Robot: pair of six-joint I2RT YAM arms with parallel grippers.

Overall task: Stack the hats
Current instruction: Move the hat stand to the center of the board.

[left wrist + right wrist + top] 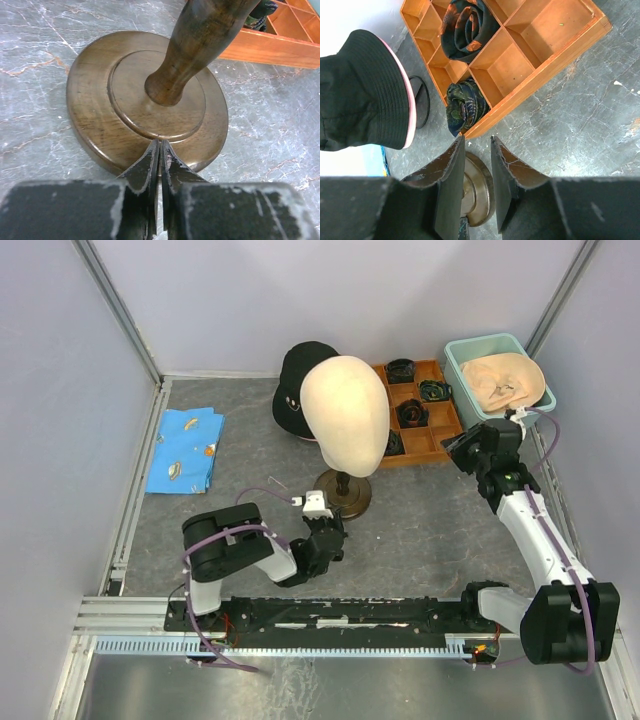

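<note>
On the grey table (430, 530), the left hand (160, 145) is shut and empty at the stand's base (100, 100). The right hand (477, 145), parted and empty, is nearer the beige hat (505, 380), which lies in the tub (485, 340) just beyond it. The black hat (295, 380) lies far centre.

Two hats are showing: one black fabric bucket hat (292, 380) far centre, one beige fabric hat (505, 382) far right. Four dark rolled cloths (412, 414) are in one orange wooden tray (440, 422).
</note>
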